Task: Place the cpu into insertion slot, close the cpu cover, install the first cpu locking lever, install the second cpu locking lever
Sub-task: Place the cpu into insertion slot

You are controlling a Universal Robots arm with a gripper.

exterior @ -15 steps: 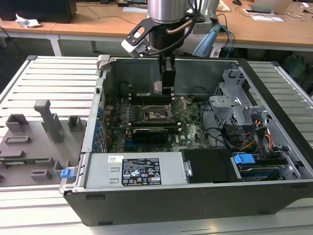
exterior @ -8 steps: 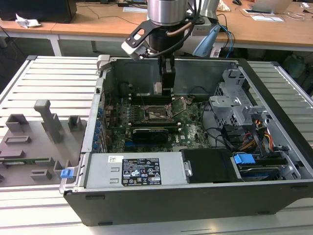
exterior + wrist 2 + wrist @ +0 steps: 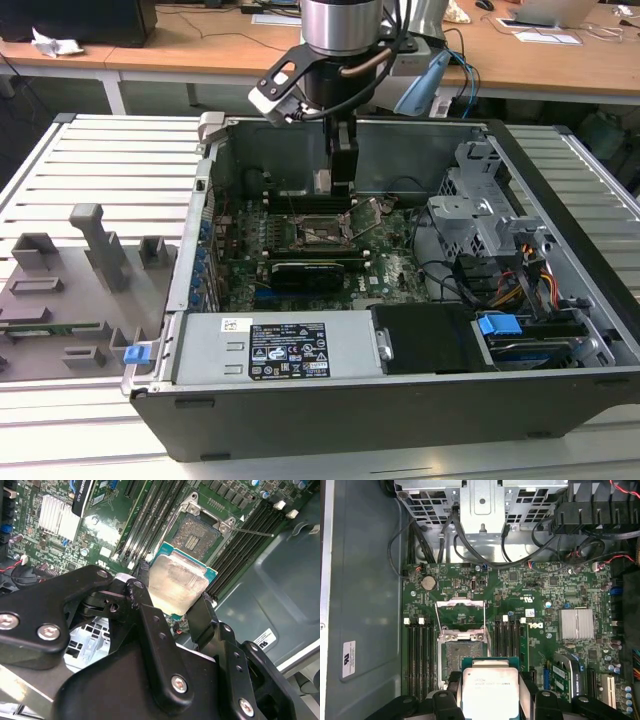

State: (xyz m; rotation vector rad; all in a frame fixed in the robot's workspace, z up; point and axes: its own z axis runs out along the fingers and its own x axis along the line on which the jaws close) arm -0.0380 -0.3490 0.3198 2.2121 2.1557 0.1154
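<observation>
My gripper (image 3: 335,185) hangs inside the open computer case, just above the far edge of the motherboard. It is shut on the cpu (image 3: 180,582), a silvery square chip with a green rim, clamped between the two black fingers (image 3: 142,587). In the first wrist view the cpu (image 3: 490,687) hovers beside the bare insertion slot (image 3: 456,652). The cpu cover (image 3: 460,604) is swung open on the side of the slot away from the chip. A thin locking lever (image 3: 250,531) sticks out sideways from the slot (image 3: 200,536).
The black graphics card (image 3: 310,270) lies just in front of the slot. Memory slots (image 3: 507,635) flank it on both sides. A metal drive cage (image 3: 480,215) and cable bundles fill the exterior view's right, and the power supply (image 3: 285,350) sits at the front.
</observation>
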